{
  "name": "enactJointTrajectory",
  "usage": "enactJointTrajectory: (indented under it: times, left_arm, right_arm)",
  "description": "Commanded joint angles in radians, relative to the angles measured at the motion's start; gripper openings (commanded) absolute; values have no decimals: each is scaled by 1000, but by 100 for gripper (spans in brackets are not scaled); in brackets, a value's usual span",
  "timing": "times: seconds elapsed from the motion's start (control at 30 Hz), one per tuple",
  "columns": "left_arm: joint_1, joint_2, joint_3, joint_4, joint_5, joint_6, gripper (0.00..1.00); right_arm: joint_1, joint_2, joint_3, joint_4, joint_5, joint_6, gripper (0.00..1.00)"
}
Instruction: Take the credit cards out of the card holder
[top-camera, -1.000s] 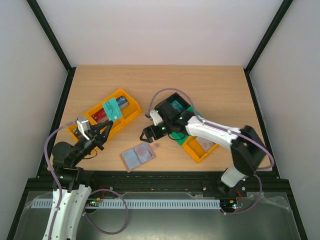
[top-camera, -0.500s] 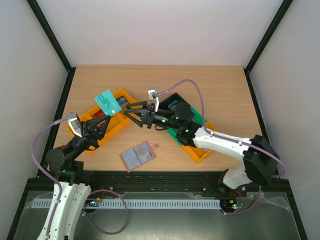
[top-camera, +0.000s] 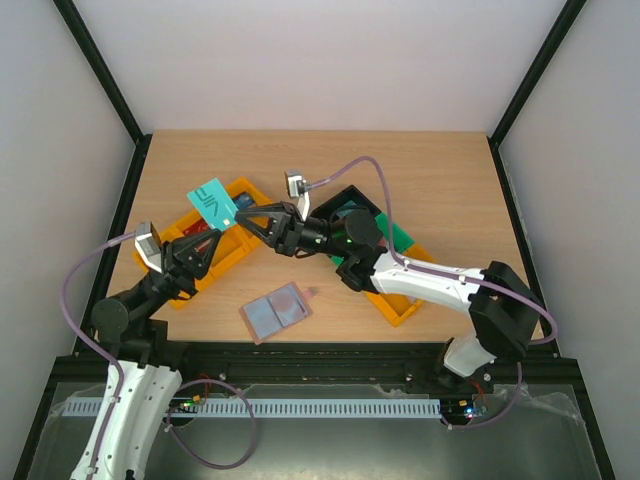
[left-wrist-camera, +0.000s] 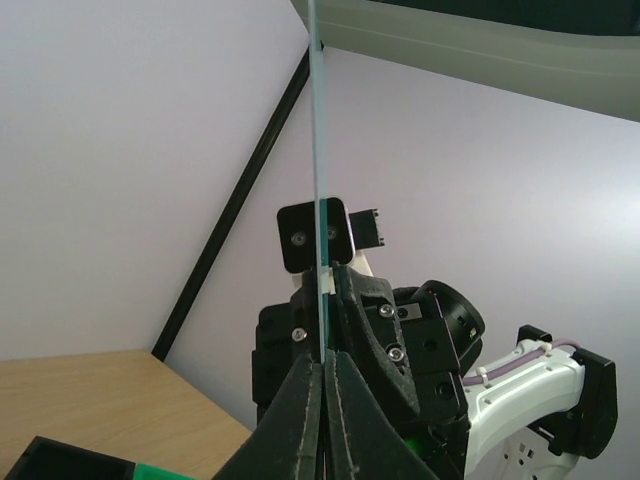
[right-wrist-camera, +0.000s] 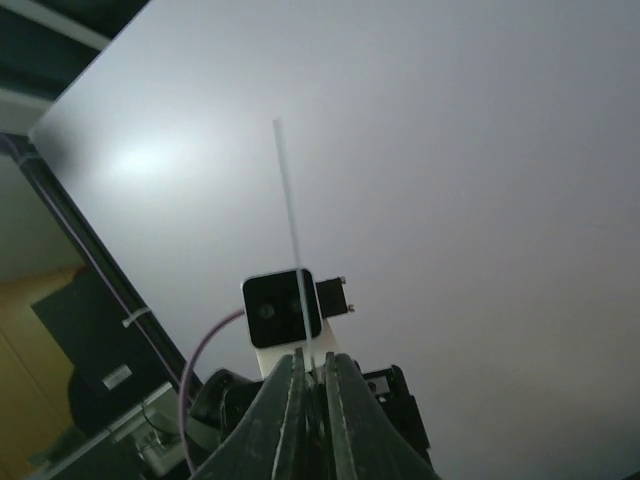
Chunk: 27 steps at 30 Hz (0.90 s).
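Raised left claw (top-camera: 212, 238) pinched shut; right claw (top-camera: 243, 218) facing it, fingers (right-wrist-camera: 277, 408) narrowly apart.

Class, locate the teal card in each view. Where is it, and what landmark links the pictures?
Top external: teal card, face-on, left of centre, over the orange bin.
Left wrist: thin vertical edge rising from the left gripper to the top.
Right wrist: thin edge rising centre from the right gripper.
Landmark: both grippers at the card's base.
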Motion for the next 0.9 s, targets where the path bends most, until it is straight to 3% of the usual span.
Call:
enactJointTrajectory:
  times: [0.0,0.17,0.2,0.23,0.27,0.43,0.5,0.6,0.7,0.87]
  left_arm:
    - [-11,12,10,38,0,-1,3]
    - [-18,5,13,-62,-15,54,5]
    - [-18,-1,17,-117,-37,79,24]
    - [-19,-8,24,-172,-58,114,50]
    - [-19,-17,28,-216,-79,152,67]
    - [-20,-45,64,-422,-181,363,97]
    - [-19,-46,66,-480,-231,396,100]
    - [-19,-62,44,-527,-289,377,100]
    - [-6,-93,13,-591,-337,328,100]
    - [8,-109,-9,-659,-373,322,100]
  right_arm:
    - [7,6,49,18,3,-15,2]
    - [-19,-27,61,-103,21,-23,2]
    - [-44,-51,66,-158,19,-14,2]
    - [-78,-78,73,-262,17,-8,2]
    - [-114,-108,81,-390,23,-14,2]
    - [-309,-197,230,-1308,176,-306,2]
    - [-391,-193,257,-1543,194,-389,2]
    - [-506,-154,283,-1759,227,-474,2]
    - [-595,-44,324,-1844,270,-562,2]
    - [-623,140,408,-1889,290,-624,2]
